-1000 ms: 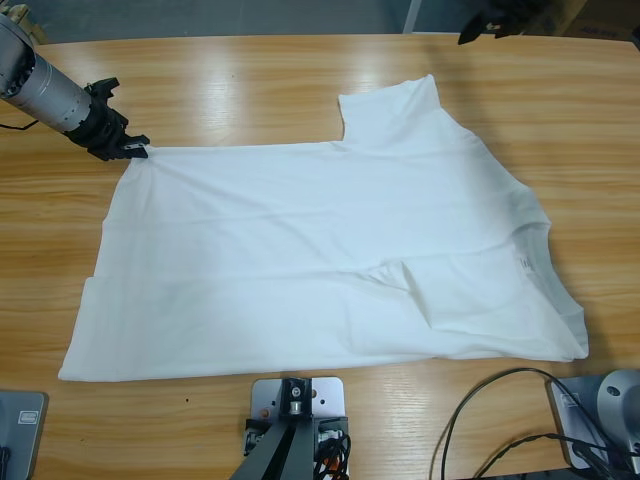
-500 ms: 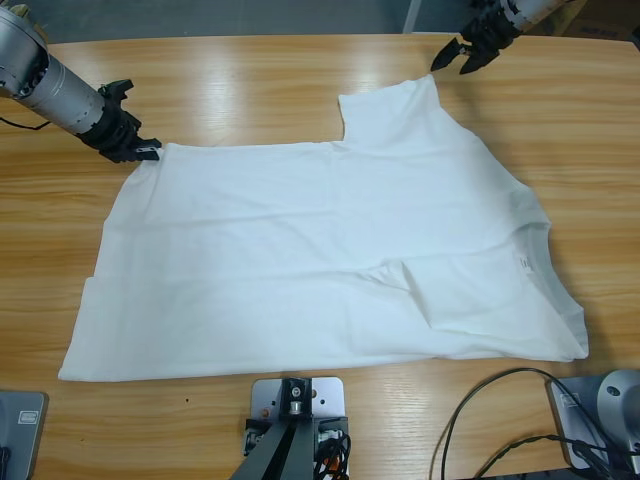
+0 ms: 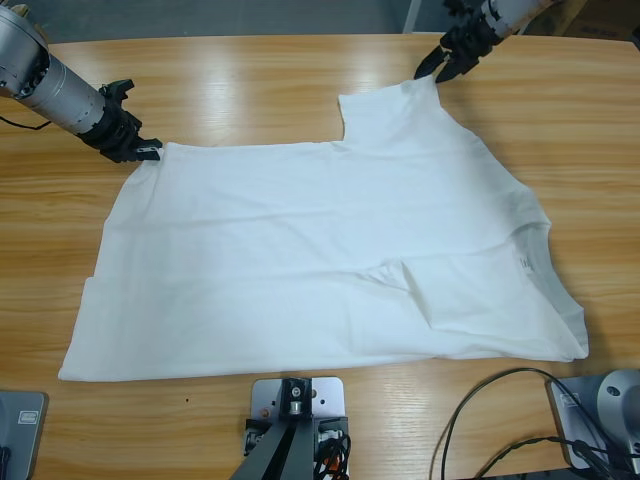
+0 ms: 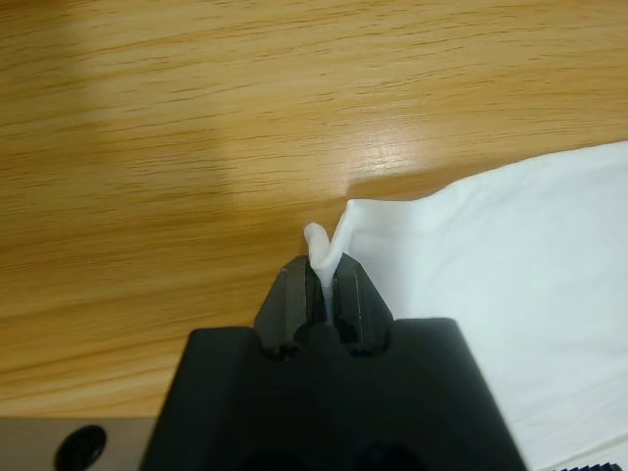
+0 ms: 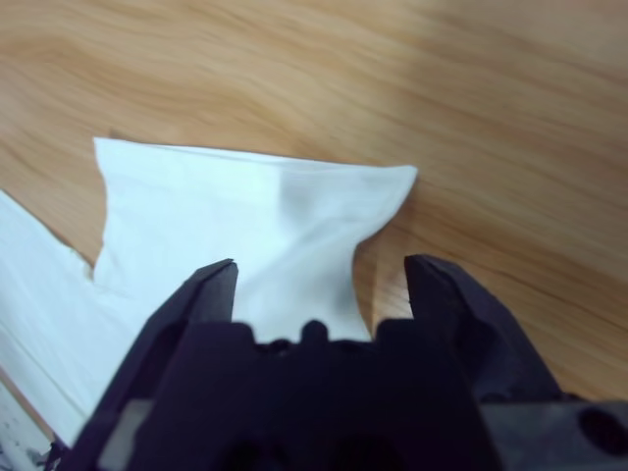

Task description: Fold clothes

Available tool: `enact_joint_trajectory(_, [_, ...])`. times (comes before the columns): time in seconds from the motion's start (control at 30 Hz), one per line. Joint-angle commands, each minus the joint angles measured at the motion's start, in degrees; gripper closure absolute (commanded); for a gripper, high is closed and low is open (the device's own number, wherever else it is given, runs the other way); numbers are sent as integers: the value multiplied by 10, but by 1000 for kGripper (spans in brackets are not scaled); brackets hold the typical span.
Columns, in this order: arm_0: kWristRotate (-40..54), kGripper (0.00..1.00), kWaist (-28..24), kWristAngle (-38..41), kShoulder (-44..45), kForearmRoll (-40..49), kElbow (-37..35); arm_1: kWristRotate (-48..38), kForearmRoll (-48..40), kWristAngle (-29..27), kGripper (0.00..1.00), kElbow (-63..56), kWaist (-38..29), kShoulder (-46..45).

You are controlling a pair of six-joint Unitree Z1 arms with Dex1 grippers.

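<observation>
Shirt (image 3: 330, 260) spread nearly flat on wooden surface (image 3: 250, 90), collar end toward the high view's right, hem toward its left; near side already folded in over the body, so task judged partly done. Whole near side turned over, from hem to collar, plus a narrow doubled strip along the hem edge. Left gripper (image 3: 148, 152) at shirt's far hem corner, fingers (image 4: 355, 299) clenched on a pinch of white cloth that stands up between them in the left wrist view. Right gripper (image 3: 437, 72) at the tip of the far sleeve (image 3: 395, 105), fingers (image 5: 211, 285) spread wide with sleeve edge lying between them, not yet grasped; whether touching the cloth, cannot tell. Likely step in hand: securing the far edge at hem and sleeve, ready to carry it over toward shirt's near edge. Left to do, as judged: closing on sleeve, next lengthwise fold, then further folds and smoothing. Near sleeve folded in on top of shirt's body. Around the shirt: bare wood beyond its far edge, black cables (image 3: 500, 415) on the surface just past its near collar corner. Nothing lying on the shirt or in the path of a fold across it; cables close enough to snag cloth if dragged that way.
</observation>
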State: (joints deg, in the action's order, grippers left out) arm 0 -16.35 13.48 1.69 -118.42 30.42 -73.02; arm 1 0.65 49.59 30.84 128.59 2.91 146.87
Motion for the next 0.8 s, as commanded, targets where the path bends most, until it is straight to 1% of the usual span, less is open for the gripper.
enact_joint_trajectory(0.03, [2,1000,2,10,-45,2,11,1,8,-8,290,7,-4,45])
enact_joint_trajectory(0.1, [2,1000,2,10,-45,3,12,1,9,-9,311,8,-4,47])
enact_joint_trajectory(0.13, [2,1000,2,10,-45,3,11,3,9,-9,410,9,-5,47])
enact_joint_trajectory(0.23, [-2,1000,2,10,-45,2,10,11,11,-10,781,13,-8,50])
enact_joint_trajectory(0.27, [-3,1000,2,10,-45,2,9,13,11,-10,849,15,-8,51])
enact_joint_trajectory(0.3, [-3,1000,2,10,-45,2,10,14,11,-10,882,17,-8,52])
enact_joint_trajectory(0.37, [-3,1000,2,10,-45,3,12,15,12,-10,894,20,-8,54])
enact_joint_trajectory(0.4, [-3,1000,2,10,-44,3,13,18,12,-10,973,21,-8,54])
enact_joint_trajectory(0.43, [-3,1000,2,10,-44,3,14,23,13,-11,1000,22,-8,56])
enact_joint_trajectory(0.67, [-2,1000,0,10,-42,3,17,32,14,-12,1000,27,-8,60])
enact_joint_trajectory(0.8, [1,1000,-8,10,-38,3,17,62,27,-5,1000,26,-8,56])
